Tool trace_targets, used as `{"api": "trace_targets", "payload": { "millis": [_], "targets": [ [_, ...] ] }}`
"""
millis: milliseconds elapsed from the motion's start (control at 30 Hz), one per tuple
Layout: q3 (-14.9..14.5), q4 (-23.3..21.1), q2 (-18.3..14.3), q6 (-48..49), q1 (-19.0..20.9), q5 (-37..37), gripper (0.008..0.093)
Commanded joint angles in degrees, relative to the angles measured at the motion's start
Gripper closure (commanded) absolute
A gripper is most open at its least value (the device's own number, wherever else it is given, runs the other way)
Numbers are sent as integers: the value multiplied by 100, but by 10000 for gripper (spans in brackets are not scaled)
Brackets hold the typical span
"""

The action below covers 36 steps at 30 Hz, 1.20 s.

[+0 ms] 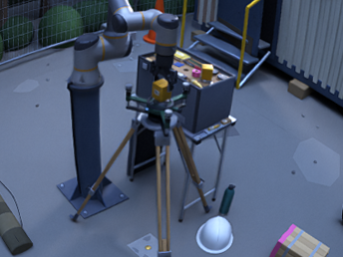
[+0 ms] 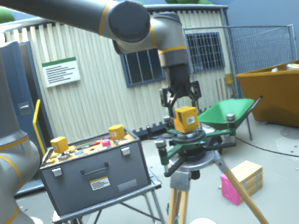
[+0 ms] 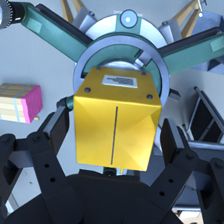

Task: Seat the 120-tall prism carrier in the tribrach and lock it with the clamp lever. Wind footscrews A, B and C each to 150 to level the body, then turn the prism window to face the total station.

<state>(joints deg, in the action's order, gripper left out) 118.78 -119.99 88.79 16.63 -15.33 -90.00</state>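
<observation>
The yellow prism carrier (image 3: 116,119) sits upright in the ring of the green tribrach (image 2: 187,141) on top of the wooden tripod (image 1: 162,162). My open gripper (image 3: 114,137) hangs straight above the carrier (image 2: 186,119), a finger on either side of the box, holding nothing. A white label lies on one upright side of the carrier, and a thin dark line runs down the face towards me. The tribrach's three arms end in knurled footscrews (image 2: 230,117). A round bubble vial (image 3: 127,18) sits on the far rim of the ring.
Behind the tripod stands a grey equipment case (image 1: 201,96) on a folding stand, with two more yellow carriers (image 2: 116,132) and small parts on its lid. My arm's pedestal (image 1: 88,134) stands left. A hard hat (image 1: 214,234), a bottle and a banded box (image 1: 297,246) lie on the ground.
</observation>
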Motion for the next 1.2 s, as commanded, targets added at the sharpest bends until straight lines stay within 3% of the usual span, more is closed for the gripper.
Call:
{"api": "trace_targets", "payload": {
  "millis": [0,233,1167],
  "targets": [
    [-5,-2,3,0,0,0,134],
    [-5,-2,2,0,0,0,134],
    [-5,-2,2,0,0,0,694]
  ]
}}
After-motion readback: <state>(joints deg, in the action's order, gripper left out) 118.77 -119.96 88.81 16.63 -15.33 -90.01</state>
